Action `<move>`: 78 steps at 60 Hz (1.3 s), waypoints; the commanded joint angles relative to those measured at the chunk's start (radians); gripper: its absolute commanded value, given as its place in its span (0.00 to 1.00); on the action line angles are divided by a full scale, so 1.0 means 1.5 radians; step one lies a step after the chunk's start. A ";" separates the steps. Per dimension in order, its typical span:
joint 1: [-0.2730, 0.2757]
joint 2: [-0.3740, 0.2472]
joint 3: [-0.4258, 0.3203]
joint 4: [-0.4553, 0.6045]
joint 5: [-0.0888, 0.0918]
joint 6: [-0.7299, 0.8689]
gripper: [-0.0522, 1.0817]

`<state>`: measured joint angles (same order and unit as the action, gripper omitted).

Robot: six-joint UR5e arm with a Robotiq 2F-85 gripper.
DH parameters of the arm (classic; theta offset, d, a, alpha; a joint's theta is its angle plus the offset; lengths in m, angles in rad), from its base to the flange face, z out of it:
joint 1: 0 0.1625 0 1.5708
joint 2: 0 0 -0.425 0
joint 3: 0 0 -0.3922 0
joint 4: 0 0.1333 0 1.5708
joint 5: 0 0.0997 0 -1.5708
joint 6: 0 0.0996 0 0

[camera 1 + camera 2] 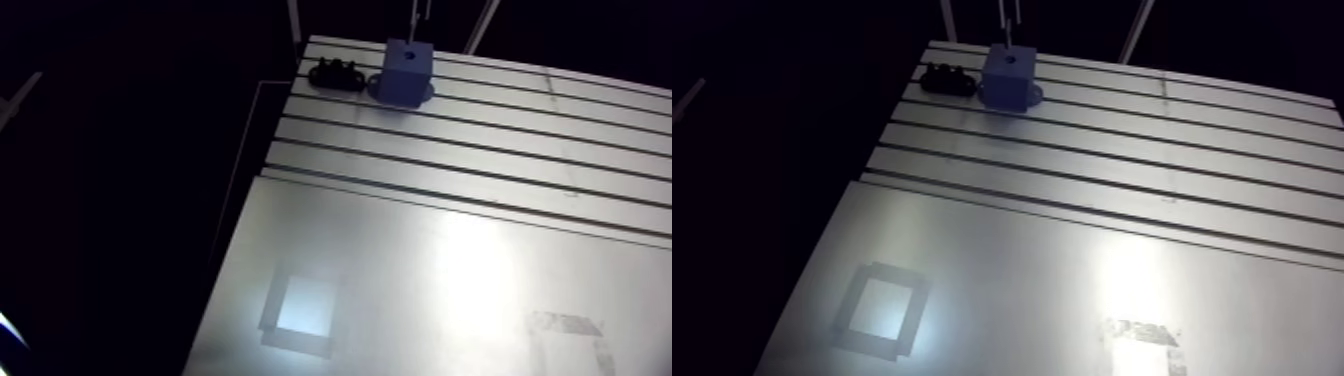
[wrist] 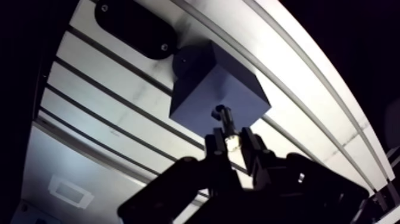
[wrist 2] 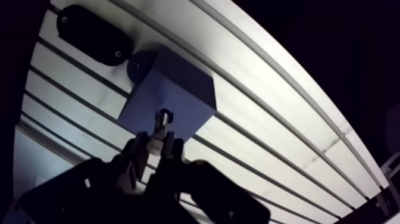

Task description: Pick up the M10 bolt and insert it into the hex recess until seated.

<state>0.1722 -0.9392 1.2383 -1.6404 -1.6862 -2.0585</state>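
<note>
So right now the gripper (image 2: 231, 142) is pinching the bolt (image 2: 222, 119). Its two fingers (image 2: 212, 148) are pressing in on the shiny end, and the dark end is sticking straight out ahead of them. The bolt's long axis is running in line with the fingers, so it's pointing down at the table (image 1: 470, 180), not lying flat. What it's aiming at is the blue block (image 2: 217, 89), which is sitting at the far left of the table with a black bracket (image 2: 134, 27) just beside it on its left. From the wrist view the tip is lying over the face of the block that's turned toward the gripper, so the target is dead ahead of the gripper, not off to one side. I'm not making out the hex recess itself, and my guess is the bolt tip is covering it. I also can't tell whether the tip is touching the block or hanging just above it. If I'm reading it right, what's coming is a straight push along the bolt's own axis, and any tilt is going to matter more than sideways position.
</note>
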 commanded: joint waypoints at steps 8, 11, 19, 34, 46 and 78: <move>-0.001 -0.003 0.013 -0.009 0.000 -0.001 0.83; -0.001 -0.005 0.017 -0.010 0.000 -0.002 0.83; -0.002 -0.005 0.023 -0.010 0.000 -0.001 0.83; -0.002 -0.009 0.023 -0.010 0.000 -0.002 0.83; -0.003 -0.009 0.026 -0.012 0.000 -0.002 0.83; -0.003 -0.008 0.035 -0.034 0.002 -0.005 0.83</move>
<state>0.1672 -0.9519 1.2895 -1.6899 -1.6846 -2.0652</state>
